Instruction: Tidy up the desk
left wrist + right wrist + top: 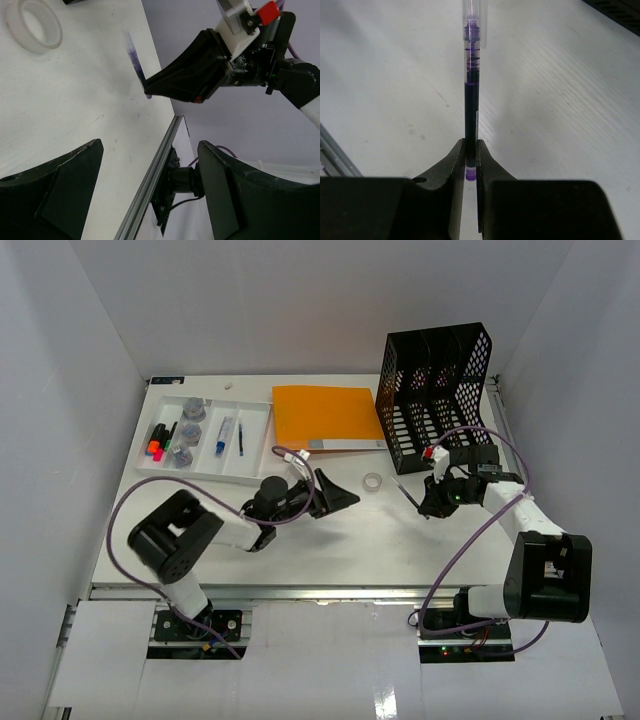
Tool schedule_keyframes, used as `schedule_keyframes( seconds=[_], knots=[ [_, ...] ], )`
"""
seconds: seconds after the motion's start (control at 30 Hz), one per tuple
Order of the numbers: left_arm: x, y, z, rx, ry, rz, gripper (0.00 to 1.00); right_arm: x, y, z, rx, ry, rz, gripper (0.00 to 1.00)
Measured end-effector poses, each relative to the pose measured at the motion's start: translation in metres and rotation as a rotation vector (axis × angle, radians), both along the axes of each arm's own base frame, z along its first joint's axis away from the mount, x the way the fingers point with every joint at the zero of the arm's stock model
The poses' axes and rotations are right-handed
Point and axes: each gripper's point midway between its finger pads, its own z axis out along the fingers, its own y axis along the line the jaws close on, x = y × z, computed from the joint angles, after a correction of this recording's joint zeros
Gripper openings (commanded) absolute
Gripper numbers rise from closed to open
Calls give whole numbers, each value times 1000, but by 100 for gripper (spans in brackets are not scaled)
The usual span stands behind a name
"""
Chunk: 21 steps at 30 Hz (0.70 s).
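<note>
In the right wrist view the right gripper (471, 150) was cut off by the lower edge of the frame. Only its two fingers showed, clenched on the bottom end of a purple pen (470, 95) that ran up out of the top of the picture. From above, that pen was a thin dark line, hard to pick out. The left gripper (150, 147) filled the lower corners of its own view, its fingers spread wide with nothing between them. A roll of clear tape (34, 25) was clipped by the upper left corner there.

The desk (330, 540) lay across the middle of the overhead frame, white and faintly scuffed, with a metal rail (300, 590) along its lower edge. On it sat an orange folder (325, 415) at top centre, a black mesh file holder (435, 390) at upper right and a white tray (200, 476) at upper left. The tray held what looked like markers, too small to tell. Plain white walls (300, 300) closed in the sides and top.
</note>
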Motion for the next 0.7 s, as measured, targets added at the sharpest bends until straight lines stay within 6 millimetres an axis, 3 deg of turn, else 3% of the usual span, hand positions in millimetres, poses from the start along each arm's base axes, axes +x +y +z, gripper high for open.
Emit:
schedule_keyframes(
  seconds=[0.13,0.37,0.6,0.7],
  knots=[
    [10,-40,-16,-23,28,-40,80,-12,26,7,79,13,90,8],
    [17,-77,-26,-54,53,-77,76,-23,51,16,152,23,173,8],
    [23,-108,-11,-96,17,-100,48,-28,60,19,182,39,192,8],
    [22,-114,-16,-89,29,-104,38,-29,63,20,187,42,196,8]
  ],
)
